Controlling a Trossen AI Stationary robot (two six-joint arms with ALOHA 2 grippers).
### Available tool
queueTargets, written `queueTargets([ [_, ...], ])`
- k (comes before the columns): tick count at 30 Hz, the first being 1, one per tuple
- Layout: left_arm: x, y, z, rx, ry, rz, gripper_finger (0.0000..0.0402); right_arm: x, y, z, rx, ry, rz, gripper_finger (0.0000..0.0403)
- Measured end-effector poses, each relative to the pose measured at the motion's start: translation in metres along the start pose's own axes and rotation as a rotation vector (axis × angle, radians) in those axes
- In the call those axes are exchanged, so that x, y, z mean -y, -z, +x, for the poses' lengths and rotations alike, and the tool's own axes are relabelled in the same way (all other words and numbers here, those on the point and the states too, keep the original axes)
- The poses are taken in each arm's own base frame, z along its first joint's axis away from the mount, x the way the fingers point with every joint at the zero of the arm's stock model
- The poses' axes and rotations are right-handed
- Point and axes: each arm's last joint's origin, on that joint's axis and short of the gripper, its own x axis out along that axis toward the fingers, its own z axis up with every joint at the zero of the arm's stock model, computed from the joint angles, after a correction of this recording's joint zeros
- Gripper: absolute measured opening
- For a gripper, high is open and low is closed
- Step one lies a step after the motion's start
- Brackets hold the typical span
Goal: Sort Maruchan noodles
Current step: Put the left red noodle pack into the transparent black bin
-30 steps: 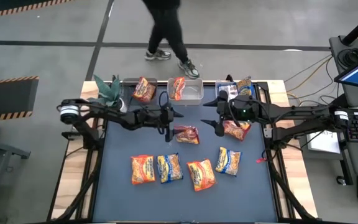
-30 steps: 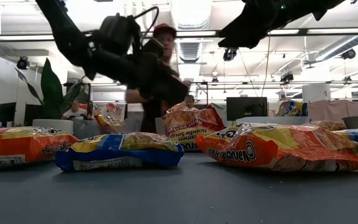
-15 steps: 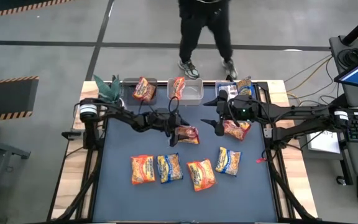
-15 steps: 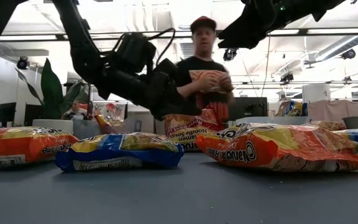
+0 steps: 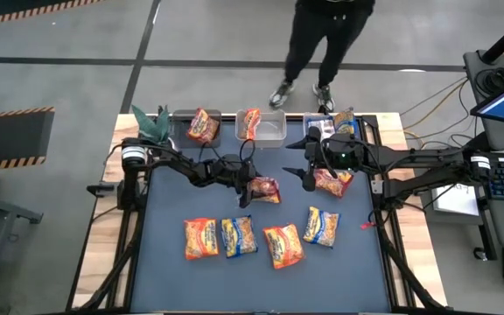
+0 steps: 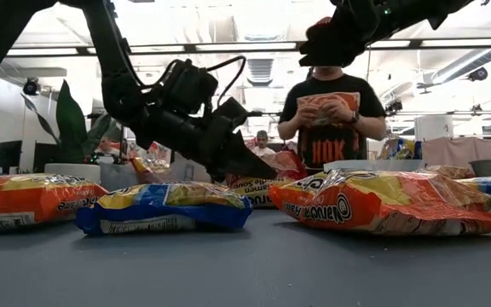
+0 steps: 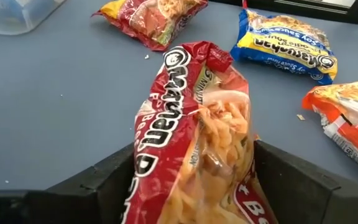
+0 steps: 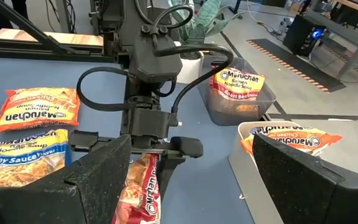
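A dark red Maruchan packet (image 5: pixel 267 189) lies mid-table, and my left gripper (image 5: pixel 249 188) is closing on it, reaching from the table's left. My right gripper (image 5: pixel 302 166) hangs open above the table, beside a second dark red packet (image 5: pixel 333 182) that lies flat. Nearer the front edge lie two orange packets (image 5: pixel 201 238) (image 5: pixel 283 246) and two blue-and-yellow ones (image 5: pixel 239 235) (image 5: pixel 322 226). In the right wrist view my right gripper (image 8: pixel 191 171) looks past its spread fingers at the left gripper and its packet (image 8: pixel 140 193). My left gripper (image 7: pixel 194 149) has the dark red packet between its two closing fingers, one on each long side edge (image 7: pixel 146 180). The fingers (image 6: pixel 250 164) come slanting down from the table's left. The packet bulges up between them, and its free end (image 7: pixel 194 59) rests on the table.
Three clear bins stand along the far edge (image 5: pixel 274 131), holding packets (image 5: pixel 204 127) (image 5: pixel 250 122) (image 5: pixel 341 121). A potted plant (image 5: pixel 151 125) stands at the far left corner. A person (image 6: pixel 331 111) stands beyond the far edge, holding a packet in both hands.
My left gripper has moved toward the table's right and down, from beside the dark red packet onto it. The packet has bunched up at the gripper's end. The person beyond the far edge has walked toward the right.
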Motion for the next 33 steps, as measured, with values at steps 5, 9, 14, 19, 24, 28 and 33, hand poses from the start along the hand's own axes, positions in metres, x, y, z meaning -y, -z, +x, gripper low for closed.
queueTargets([
  [5, 0.000, -0.001, 0.000, 0.004, -0.011, 0.010, 0.0239, 0.000, 0.000, 0.000, 0.000, 0.000, 0.000, 0.0325],
  [9, 0.000, -0.002, 0.000, 0.011, -0.016, 0.010, 0.0200, 0.000, 0.000, 0.000, 0.000, 0.001, 0.000, 0.0325],
  [14, 0.001, -0.004, -0.001, 0.016, -0.003, 0.004, 0.0162, 0.000, 0.000, 0.000, 0.000, 0.001, 0.000, 0.0325],
  [19, 0.002, -0.009, -0.004, 0.022, 0.001, 0.007, 0.0155, 0.000, 0.001, 0.000, -0.014, -0.001, 0.000, 0.0325],
  [24, 0.006, -0.032, -0.016, 0.091, 0.004, 0.038, 0.0154, 0.000, 0.002, 0.000, -0.023, -0.001, -0.001, 0.0325],
  [28, 0.012, -0.052, -0.033, 0.108, 0.003, 0.073, 0.0154, 0.000, 0.002, 0.000, -0.023, -0.001, 0.000, 0.0325],
  [33, 0.020, -0.083, -0.067, 0.128, -0.045, 0.151, 0.0154, 0.000, 0.002, 0.000, -0.024, 0.000, 0.000, 0.0325],
])
